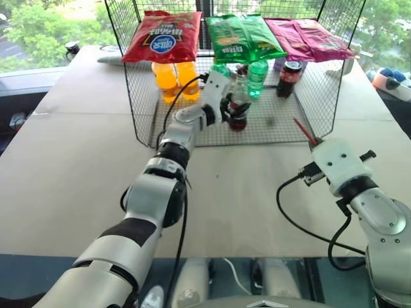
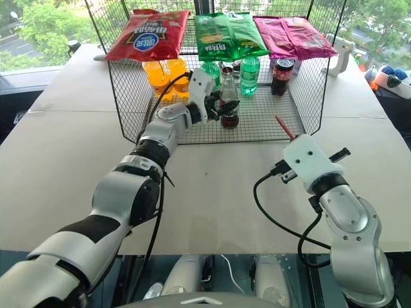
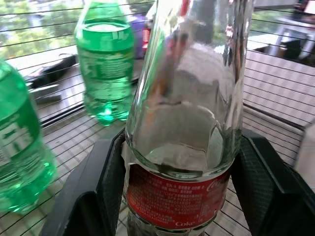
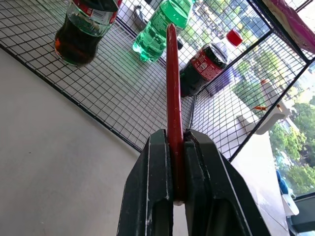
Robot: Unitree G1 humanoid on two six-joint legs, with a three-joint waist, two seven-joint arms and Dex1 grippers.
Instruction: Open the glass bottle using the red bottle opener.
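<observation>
On the wire shelf floor point(image 1: 282, 125), near its open front edge, the glass bottle point(image 1: 239, 102) stands upright: clear glass, narrow neck, dark red-brown liquid at its base and a red label. The left gripper point(image 2: 218, 106) has a black finger point(image 3: 106, 189) on either side of the label, closely flanking it. Well apart over bare table point(image 1: 77, 160), the right gripper point(image 4: 177, 162) is clamped on the red bottle opener point(image 4: 172, 83), a thin red blade pointing toward the shelf.
</observation>
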